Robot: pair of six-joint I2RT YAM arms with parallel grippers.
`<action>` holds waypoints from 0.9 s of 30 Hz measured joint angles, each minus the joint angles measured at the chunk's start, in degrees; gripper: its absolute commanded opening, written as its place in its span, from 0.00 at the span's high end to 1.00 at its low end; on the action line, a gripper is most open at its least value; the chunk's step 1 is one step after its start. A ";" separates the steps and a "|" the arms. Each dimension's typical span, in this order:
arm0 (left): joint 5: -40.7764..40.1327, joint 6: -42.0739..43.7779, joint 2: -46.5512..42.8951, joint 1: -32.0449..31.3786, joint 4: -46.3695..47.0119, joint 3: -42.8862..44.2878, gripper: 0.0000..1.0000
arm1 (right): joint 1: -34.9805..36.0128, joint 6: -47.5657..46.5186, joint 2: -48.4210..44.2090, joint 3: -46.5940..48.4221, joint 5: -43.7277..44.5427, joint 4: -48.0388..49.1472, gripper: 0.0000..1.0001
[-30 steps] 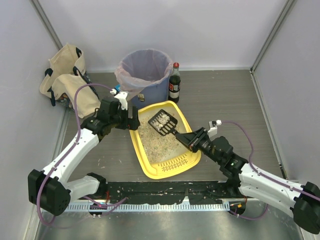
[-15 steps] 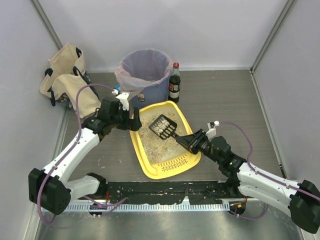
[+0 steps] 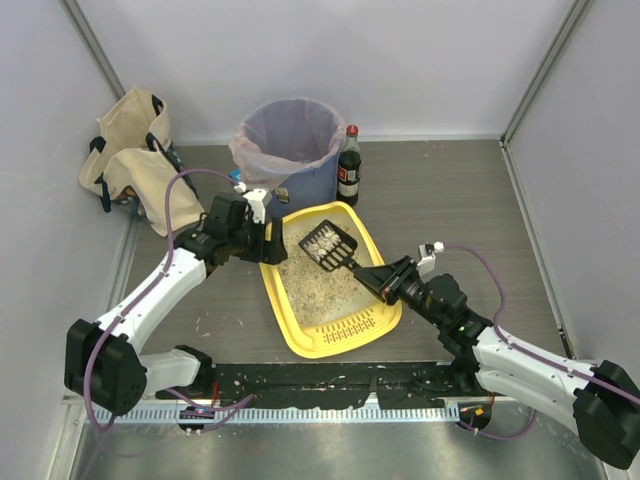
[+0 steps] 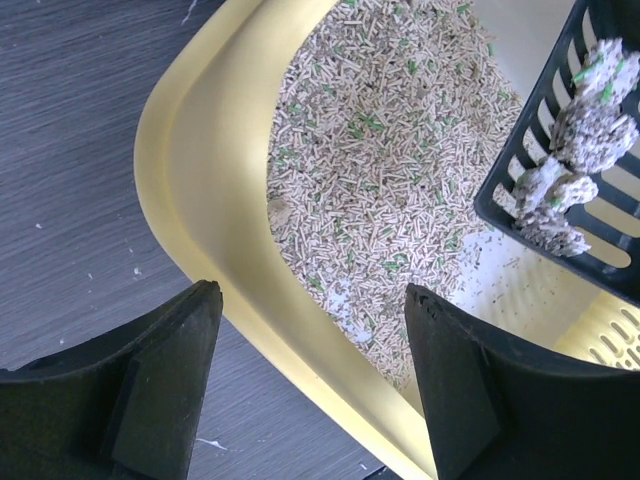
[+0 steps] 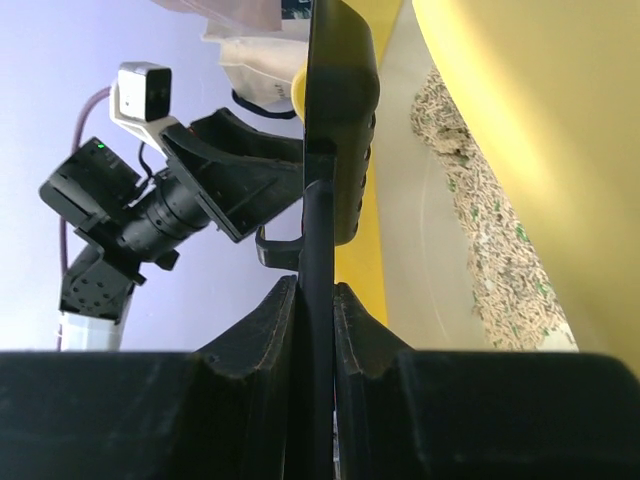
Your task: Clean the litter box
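With the right gripper (image 3: 380,279) clamped on the scoop (image 3: 325,245) handle and clumps (image 4: 575,160) riding over the litter box (image 3: 273,300) mid-table, I'd lift slow and level toward the far bin (image 3: 290,140), and let the left gripper (image 4: 312,330), jaws apart astride the left rim, pinch it steady.

**Litter box** (image 3: 298,343): shallow yellow rectangular tray with rounded corners, lying flat and askew on the table (image 3: 450,200). A slotted grille (image 3: 352,324) is at its near end. Beige-grey granules (image 4: 380,180), flecked green, are heaped toward the left wall, with pale floor bare on the right.
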 measured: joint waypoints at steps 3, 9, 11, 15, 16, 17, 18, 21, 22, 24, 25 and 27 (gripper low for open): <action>1.20 -0.26 0.31 -0.04 0.07 0.20 0.25 | -0.28 1.64 1.95 0.00 -0.39 3.39 0.99; 3.50 -2.12 3.02 0.22 0.59 1.95 0.28 | -0.33 2.99 2.95 0.00 -0.68 5.46 0.99; 4.39 -3.04 4.20 0.24 1.40 2.49 0.28 | -0.33 2.75 2.82 0.15 -0.63 5.05 0.99; 5.42 -3.76 6.14 0.24 2.27 3.32 0.29 | -0.33 1.55 1.33 1.03 -0.33 2.43 0.99; 5.44 -3.82 6.49 0.24 2.23 3.61 0.28 | -0.33 1.40 0.90 1.16 -0.20 1.95 0.98; 5.46 -3.87 6.71 0.24 2.25 3.78 0.27 | -0.33 1.25 0.37 1.36 -0.07 1.53 0.99; 5.44 -3.89 6.91 0.24 2.23 3.98 0.25 | -0.33 1.18 -0.26 1.40 0.07 1.20 0.99; 5.03 -3.67 7.04 0.15 2.03 4.37 0.18 | -0.33 1.14 -2.32 1.40 0.44 -0.55 0.99; 4.55 -3.54 6.93 0.02 2.19 4.37 0.13 | -0.33 1.11 -3.28 1.40 0.90 -1.49 0.99; 3.43 -3.26 6.27 -0.13 2.14 4.37 0.10 | -0.35 1.01 -4.96 1.40 1.73 -2.86 0.98; 2.82 -3.13 5.68 -0.15 2.19 4.37 0.08 | -0.35 0.85 -5.81 1.40 2.12 -3.67 0.98; 1.46 -2.91 4.11 -0.17 2.25 4.31 0.05 | -0.39 0.24 -7.08 1.55 2.75 -5.55 0.99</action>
